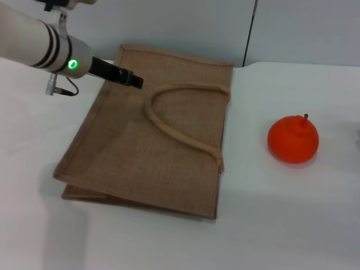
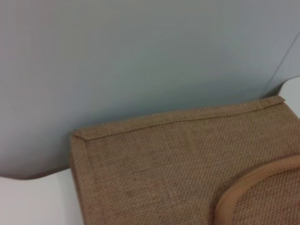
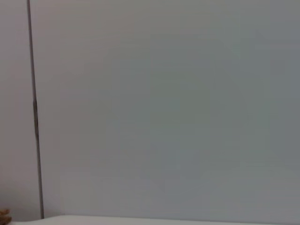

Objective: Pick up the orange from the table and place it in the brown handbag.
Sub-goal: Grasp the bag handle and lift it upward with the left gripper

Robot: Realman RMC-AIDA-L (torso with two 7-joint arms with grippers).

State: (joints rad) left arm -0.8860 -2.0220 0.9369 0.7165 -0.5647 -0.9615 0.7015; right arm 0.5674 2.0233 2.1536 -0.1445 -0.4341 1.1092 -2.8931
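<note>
The brown handbag lies flat on the white table, with one looped handle resting on its upper face. The orange sits on the table to the right of the bag, clear of it, its dark stem pointing up. My left gripper reaches in from the upper left and hovers over the bag's far left corner. The left wrist view shows that far corner of the handbag and part of the handle. My right gripper is out of view.
A pale wall with a dark vertical seam stands right behind the table's far edge. The right wrist view shows only this wall and a sliver of table edge.
</note>
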